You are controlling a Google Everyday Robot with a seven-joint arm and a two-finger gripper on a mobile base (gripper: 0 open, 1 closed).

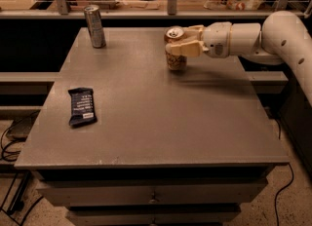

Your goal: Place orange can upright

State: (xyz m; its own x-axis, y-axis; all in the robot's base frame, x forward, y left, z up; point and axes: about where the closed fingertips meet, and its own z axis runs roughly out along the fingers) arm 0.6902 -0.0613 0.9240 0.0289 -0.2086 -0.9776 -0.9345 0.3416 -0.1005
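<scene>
The gripper (174, 41) is reaching in from the right side over the far part of the table (156, 122), and its two fingers are letting go of the orange can (175, 60) around the upper half of its body, just under the silver top. The can is standing upright with the pull tab facing up, and its bottom is sitting on the table surface or hanging just above it; I cannot tell which. In my judgement, the can is behaving as a light and stiff thing if it is empty, with thin walls that are denting easily under strong pressure, and its smooth painted side is somewhat slippery. So a side grip across the middle or upper body, with gentle force, is looking like the right place to take hold, and the opening should be slow so the can is not tipping over. A slim silver can (94, 26) is standing well apart at the far left corner, and a dark snack bar (82, 106) is lying flat near the left edge.
</scene>
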